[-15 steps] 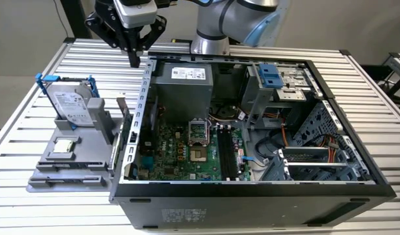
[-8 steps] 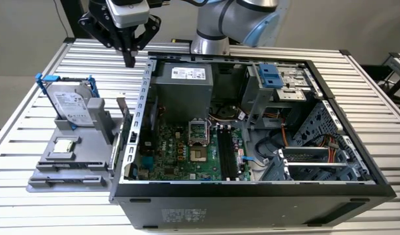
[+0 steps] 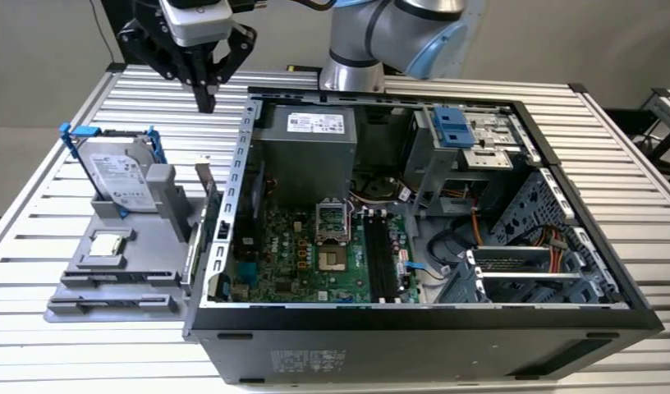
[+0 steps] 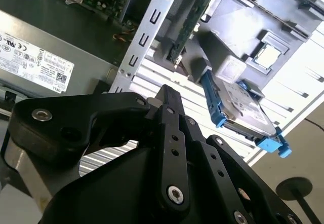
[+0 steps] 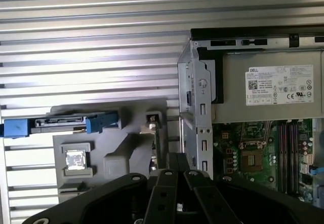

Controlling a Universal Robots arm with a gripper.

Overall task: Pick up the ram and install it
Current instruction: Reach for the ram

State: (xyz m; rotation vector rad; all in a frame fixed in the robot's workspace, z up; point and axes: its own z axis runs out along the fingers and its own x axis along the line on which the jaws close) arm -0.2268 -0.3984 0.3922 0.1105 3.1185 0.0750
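Empty tool [image 3: 207,103], tips pressed together; upright ram [image 5: 157,140] not yet below. Descending on it unopened could strike its edge.

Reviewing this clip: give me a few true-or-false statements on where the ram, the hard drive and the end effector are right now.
1. The end effector is shut and holds nothing. True.
2. The thin, narrow circuit-board ram stick sits in a slot of the green motherboard. False: it stands in the grey plastic holder outside the black computer case.
3. The silver hard drive in its blue frame stands upright in the holder. True.
4. The case is closed. False: its side is open and the motherboard is exposed.
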